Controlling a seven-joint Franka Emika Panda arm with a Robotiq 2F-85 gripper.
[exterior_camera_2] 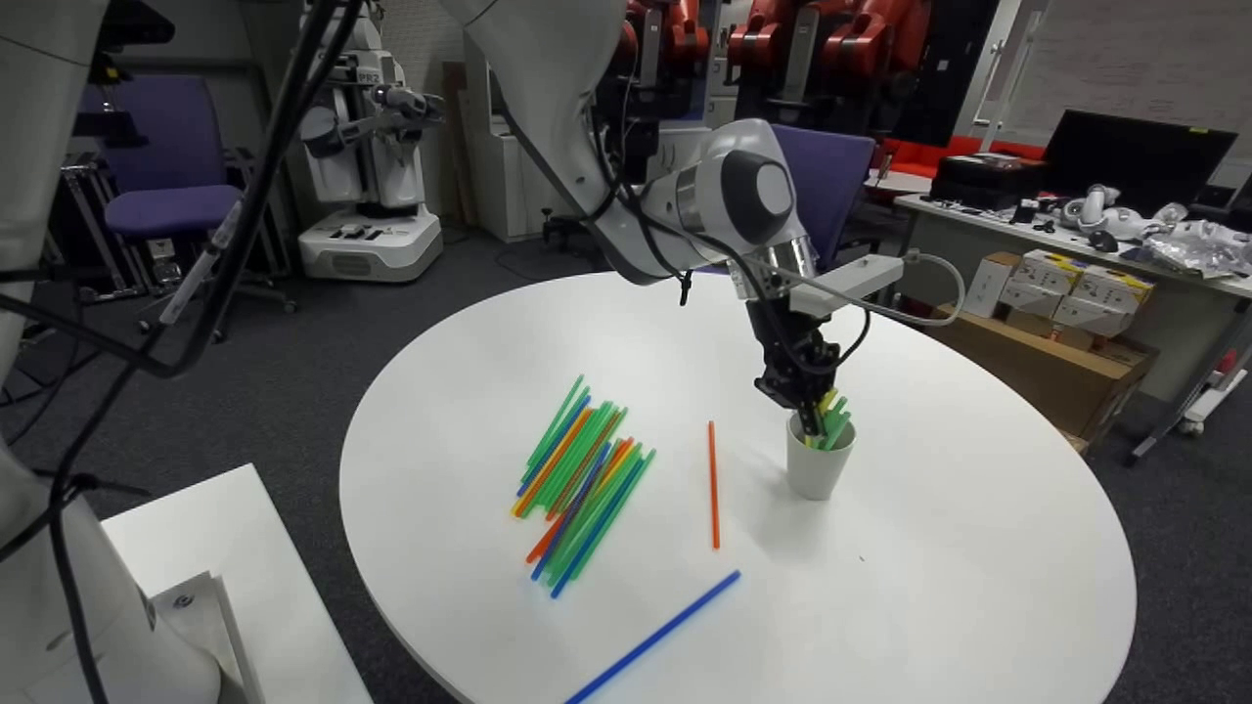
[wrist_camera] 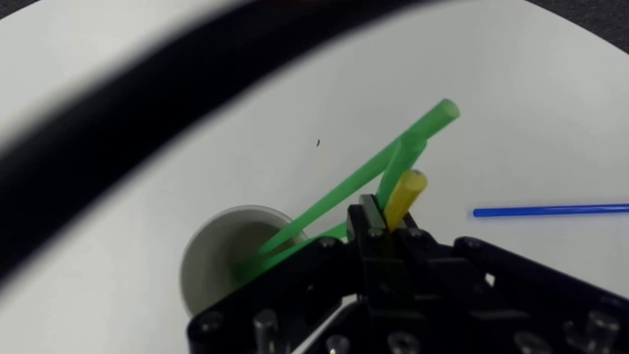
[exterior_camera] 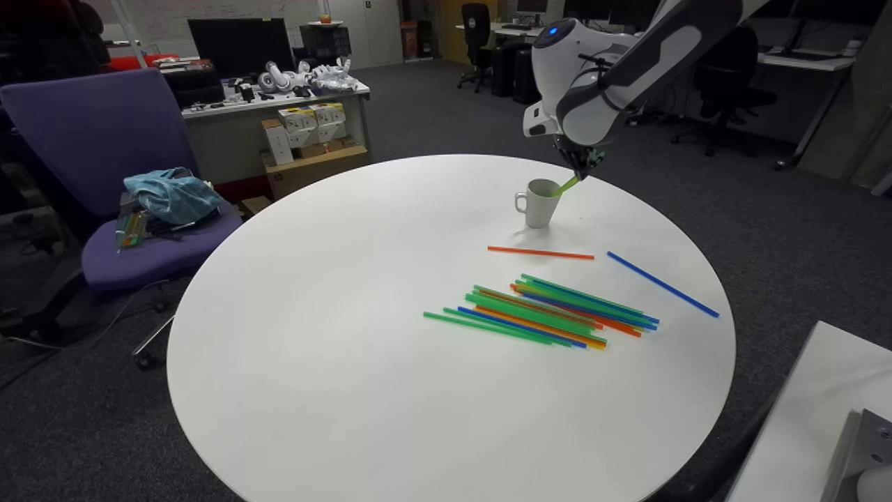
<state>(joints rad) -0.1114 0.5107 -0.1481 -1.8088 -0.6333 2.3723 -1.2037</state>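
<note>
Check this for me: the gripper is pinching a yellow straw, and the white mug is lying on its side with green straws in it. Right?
Almost! The white mug isn't on its side: it stands upright on the table, as both exterior views show. The rest fits: the gripper pinches a yellow straw, and green straws are in the mug.

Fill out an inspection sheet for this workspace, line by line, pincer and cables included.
Surface: round white table.
Work items: white mug standing, green straws leaning in it; yellow straw; pile of mixed straws; orange-red straw and blue straw lying apart.
Clutter: small dark speck on the table.
Pincer: shut on the yellow straw, close to the mug.
Cables: black cables hang beside the robot arm.
Surroundings: purple chair bearing a blue cloth; monitor; cardboard box.
</note>
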